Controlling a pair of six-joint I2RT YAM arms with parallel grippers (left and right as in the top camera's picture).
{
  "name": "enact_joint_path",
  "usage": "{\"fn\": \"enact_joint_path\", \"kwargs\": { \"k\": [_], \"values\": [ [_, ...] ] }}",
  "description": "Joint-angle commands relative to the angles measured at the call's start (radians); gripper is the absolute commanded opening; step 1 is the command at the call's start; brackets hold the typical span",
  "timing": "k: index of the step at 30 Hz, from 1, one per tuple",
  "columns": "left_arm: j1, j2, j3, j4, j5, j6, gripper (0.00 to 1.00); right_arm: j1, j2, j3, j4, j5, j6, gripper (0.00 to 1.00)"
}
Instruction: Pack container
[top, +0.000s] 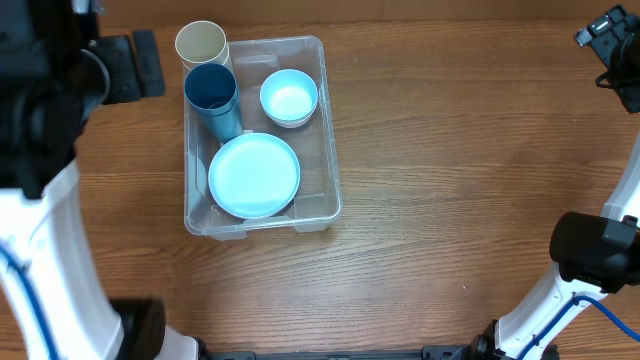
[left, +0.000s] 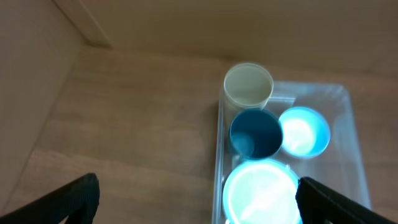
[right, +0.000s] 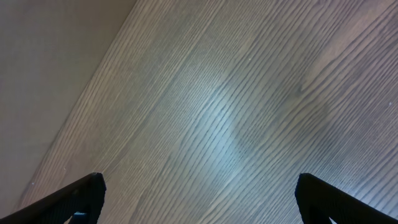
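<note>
On the wooden worktop (top: 450, 210), left of centre, the container (top: 325, 170) sits flat with its long sides running away from the arms. Inside it, nearest the arms, a pale blue plate (top: 254, 175) lies flat and fills most of the near half. Beyond the plate a dark blue cup (top: 212, 92) stands upright along the left wall, and a light blue bowl (top: 289, 97) sits just beside it on the right. Farthest off, a cream cup (top: 201, 45) stands at the far left corner, just behind the dark blue cup; I cannot tell whether it is inside the wall or just outside it. The left tool (left: 198, 200) hangs spread wide, pinching nothing, to the left of the container's far end, with the two cups standing between it and the bowl. The right tool (right: 199, 198) is likewise spread and empty, over bare wood at the far right, well apart from the container.
</note>
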Motion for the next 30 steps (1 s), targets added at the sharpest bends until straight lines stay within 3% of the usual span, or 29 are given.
{"fn": "enact_joint_path", "kwargs": {
  "k": [1,7,10,11,15,24,30],
  "values": [
    [0.020,-0.228,-0.198,0.203,0.013,-0.088,1.00,0.002,-0.011,0.009,0.002,0.007,0.005,1.00],
    [0.030,-0.611,-0.884,0.690,0.036,-0.145,1.00,0.002,-0.011,0.009,0.002,0.008,0.005,1.00],
    [0.038,-0.805,-1.234,1.014,0.062,-0.155,1.00,0.002,-0.011,0.009,0.002,0.007,0.005,1.00],
    [0.045,-0.901,-1.417,1.201,0.084,-0.155,1.00,0.002,-0.011,0.009,0.002,0.007,0.005,1.00],
    [0.047,-1.063,-1.732,1.479,0.121,-0.152,1.00,0.002,-0.011,0.009,0.002,0.007,0.005,1.00],
    [0.048,-1.423,-2.282,1.769,0.154,-0.143,1.00,0.002,-0.011,0.009,0.002,0.007,0.005,1.00],
    [0.050,-1.599,-2.460,1.790,0.168,-0.068,1.00,0.002,-0.011,0.009,0.002,0.007,0.005,1.00]
  ]
}}
